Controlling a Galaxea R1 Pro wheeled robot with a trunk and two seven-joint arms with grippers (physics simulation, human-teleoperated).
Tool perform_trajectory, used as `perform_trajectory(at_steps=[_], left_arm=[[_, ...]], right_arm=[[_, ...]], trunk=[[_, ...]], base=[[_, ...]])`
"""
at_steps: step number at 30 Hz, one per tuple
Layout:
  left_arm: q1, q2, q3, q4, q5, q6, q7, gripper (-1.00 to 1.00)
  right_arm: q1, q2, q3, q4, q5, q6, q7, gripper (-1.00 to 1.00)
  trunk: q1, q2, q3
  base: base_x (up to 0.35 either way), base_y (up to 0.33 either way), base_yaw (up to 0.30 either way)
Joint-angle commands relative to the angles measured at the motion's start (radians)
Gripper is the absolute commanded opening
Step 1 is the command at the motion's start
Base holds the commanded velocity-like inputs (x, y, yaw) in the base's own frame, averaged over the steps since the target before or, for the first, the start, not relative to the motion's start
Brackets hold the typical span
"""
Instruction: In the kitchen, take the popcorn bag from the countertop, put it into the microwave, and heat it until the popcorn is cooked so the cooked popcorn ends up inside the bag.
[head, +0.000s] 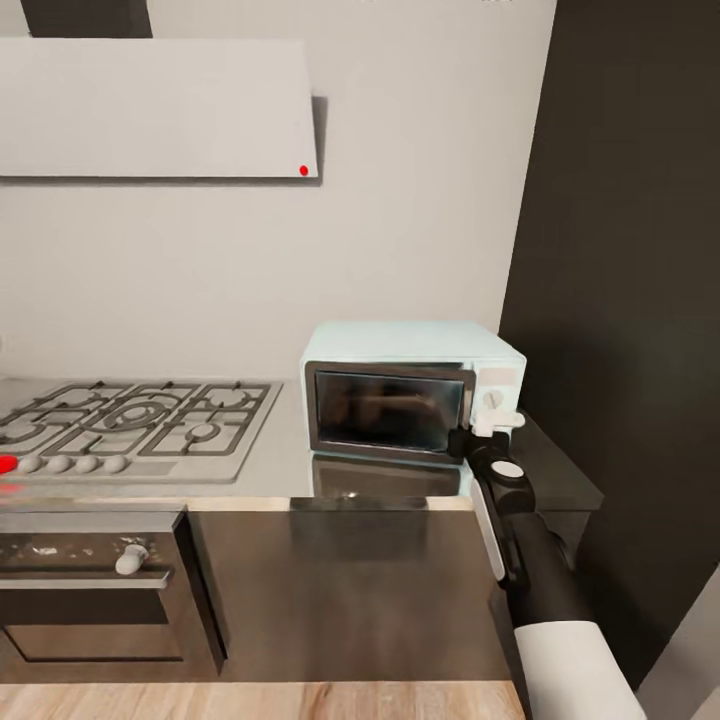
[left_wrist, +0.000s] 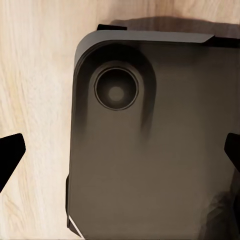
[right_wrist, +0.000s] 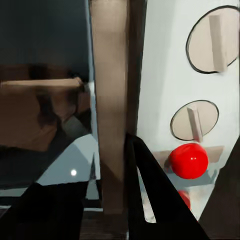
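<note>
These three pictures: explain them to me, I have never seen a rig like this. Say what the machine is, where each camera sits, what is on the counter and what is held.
This is a simulated wheeled robot with two arms. The large picture comes from its head camera, looking down at a steel countertop. On it stands a pale blue microwave, door shut, beside a gas hob.

The right gripper is at the right edge of the microwave's door. Its wrist camera looks along the fingers at the two knobs and a red dot. It grips the door's handle.

The left wrist camera looks down at the wooden floor and a dark rounded part, probably the robot's base; that gripper looks open, holding nothing.
</note>
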Motion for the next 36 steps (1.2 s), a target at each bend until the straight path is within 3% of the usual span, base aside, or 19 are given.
perform_trajectory(at_steps=[1, 13, 17, 22, 23, 36], left_arm=[[0.000, -0.001, 0.003, 0.000, 0.009, -0.002, 0.000, 1.00], [0.000, -0.004, 0.005, 0.000, 0.009, -0.002, 0.000, 1.00], [0.000, -0.004, 0.005, 0.000, 0.009, -0.002, 0.000, 1.00], [0.000, -0.004, 0.005, 0.000, 0.009, -0.002, 0.000, 1.00], [0.000, -0.004, 0.005, 0.000, 0.009, -0.002, 0.000, 1.00], [0.000, -0.004, 0.005, 0.000, 0.009, -0.002, 0.000, 1.00]], right_arm=[[-0.001, 0.005, -0.007, 0.000, 0.016, 0.008, -0.002, -1.00], [-0.001, -0.001, -0.004, 0.003, 0.000, 0.007, -0.003, -1.00], [-0.001, -0.001, -0.003, 0.003, -0.030, 0.007, -0.003, -1.00], [-0.001, -0.001, -0.003, 0.003, -0.097, 0.007, -0.003, -1.00], [-0.001, -0.001, -0.003, 0.003, 0.053, 0.007, -0.003, -1.00], [-0.001, -0.001, -0.003, 0.003, 0.053, 0.007, -0.003, -1.00]], trunk=[[0.000, 0.000, -0.001], [0.000, 0.000, -0.001], [0.000, 0.000, -0.001], [0.000, 0.000, -0.001], [0.000, 0.000, -0.001], [0.000, 0.000, -0.001]], base=[[0.000, 0.000, 0.000], [-0.018, 0.000, 0.000], [-0.199, 0.000, 0.000], [-0.209, 0.000, 0.000], [-0.106, 0.000, 0.000], [-0.089, 0.000, 0.000]])
